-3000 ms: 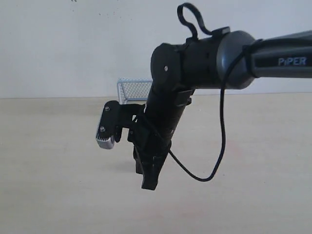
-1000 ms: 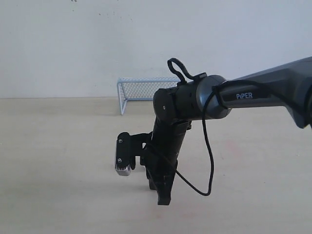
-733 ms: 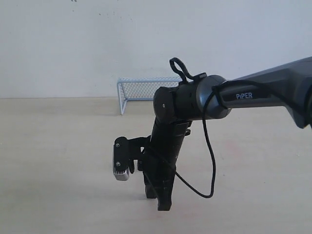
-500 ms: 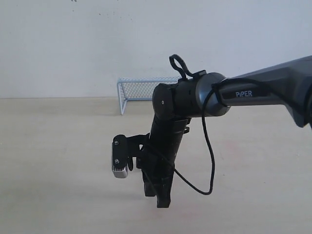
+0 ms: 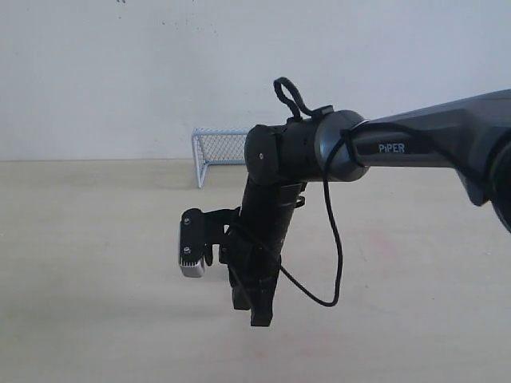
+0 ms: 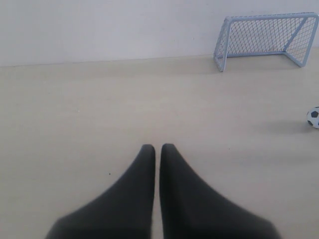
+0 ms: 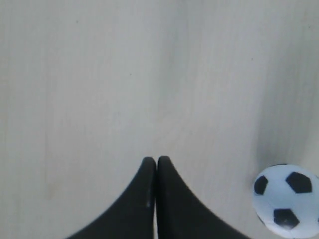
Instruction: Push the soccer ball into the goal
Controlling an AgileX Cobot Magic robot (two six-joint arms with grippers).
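Observation:
The soccer ball (image 7: 285,205), white with black patches, lies on the table just beside my right gripper (image 7: 156,159), a short gap between them. That gripper is shut with nothing in it. In the exterior view the right gripper (image 5: 257,317) points down at the table and the ball is hidden. The goal (image 5: 219,148), a pale frame with fine mesh, stands at the table's far edge, partly behind the arm. The left wrist view shows the goal (image 6: 264,37) far ahead, the ball (image 6: 313,117) at the frame edge, and my left gripper (image 6: 157,147) shut and empty.
The light wooden table (image 5: 96,263) runs back to a plain white wall (image 5: 120,72). The right arm (image 5: 415,148) reaches in from the right, with a black cable (image 5: 335,239) hanging in a loop under it. The left arm is out of the exterior view.
Over the last second the right gripper has shifted a little to the left and risen slightly. Three seconds ago it stood higher and covered most of the goal.

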